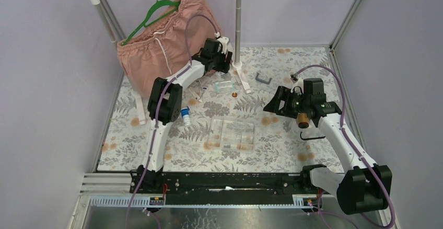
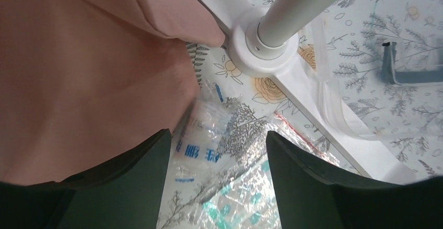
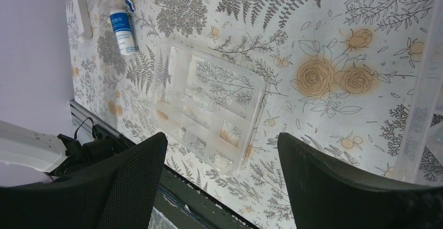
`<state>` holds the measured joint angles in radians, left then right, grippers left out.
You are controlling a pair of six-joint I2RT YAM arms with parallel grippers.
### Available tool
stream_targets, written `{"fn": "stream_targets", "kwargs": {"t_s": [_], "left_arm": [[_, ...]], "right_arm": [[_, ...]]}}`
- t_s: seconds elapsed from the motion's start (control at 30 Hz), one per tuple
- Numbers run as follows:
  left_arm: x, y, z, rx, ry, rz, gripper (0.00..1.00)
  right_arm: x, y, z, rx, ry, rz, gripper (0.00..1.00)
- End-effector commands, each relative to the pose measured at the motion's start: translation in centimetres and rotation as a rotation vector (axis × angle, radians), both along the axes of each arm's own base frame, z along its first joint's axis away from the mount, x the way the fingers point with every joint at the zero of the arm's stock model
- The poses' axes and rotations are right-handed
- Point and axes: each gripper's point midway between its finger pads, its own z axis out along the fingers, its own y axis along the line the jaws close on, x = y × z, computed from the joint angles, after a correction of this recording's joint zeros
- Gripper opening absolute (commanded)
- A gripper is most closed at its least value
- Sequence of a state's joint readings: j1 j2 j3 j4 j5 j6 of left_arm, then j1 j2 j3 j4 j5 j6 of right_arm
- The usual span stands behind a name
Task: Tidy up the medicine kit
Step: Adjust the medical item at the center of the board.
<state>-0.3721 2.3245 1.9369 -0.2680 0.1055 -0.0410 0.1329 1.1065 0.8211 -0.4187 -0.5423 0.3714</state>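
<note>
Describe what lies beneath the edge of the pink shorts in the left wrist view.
Clear sachets with blue print lie on the floral tablecloth, their left edge hidden by the pink shorts. Whatever lies further beneath the fabric is covered.

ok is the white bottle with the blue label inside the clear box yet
No, the bottle lies outside the clear box, apart from it and off its left side in the top view.

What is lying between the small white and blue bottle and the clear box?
Nothing; the right wrist view shows only bare floral tablecloth between the bottle and the clear box.
</note>
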Motion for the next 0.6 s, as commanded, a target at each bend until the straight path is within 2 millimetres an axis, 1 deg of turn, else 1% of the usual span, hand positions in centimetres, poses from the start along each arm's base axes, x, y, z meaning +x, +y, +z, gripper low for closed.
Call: {"fn": "stream_targets", "kwargs": {"t_s": [0.0,0.2,0.33,0.4,0.47,0.57], "left_arm": [[2.0,-1.7,0.5,-0.029,-0.074,-0.056,0.75],[2.0,-1.7,-2.1,-0.008,-0.034,-0.054,0.73],[1.5,-1.7,-3.2,0.002,-0.007,-0.057,0.7],[1.0,-1.8,-3.5,0.024,-0.002,-0.077,0.67],[0.2,-1.9,-4.0,0.037,0.015,-0.082,0.64],[-1.2,-1.9,-4.1,0.052,0.034,-0.087,0.59]], "right_arm": [[0.2,0.4,-0.1,0.009,0.019,0.021,0.86],[0.8,0.5,-0.4,0.01,0.033,0.013,0.86],[1.0,0.5,-0.6,0.011,0.04,0.012,0.87],[1.0,0.5,-0.7,0.009,0.043,0.014,0.86],[1.0,0.5,-0.8,0.007,0.047,0.014,0.86],[0.9,0.5,-0.8,0.01,0.046,0.016,0.86]]}}
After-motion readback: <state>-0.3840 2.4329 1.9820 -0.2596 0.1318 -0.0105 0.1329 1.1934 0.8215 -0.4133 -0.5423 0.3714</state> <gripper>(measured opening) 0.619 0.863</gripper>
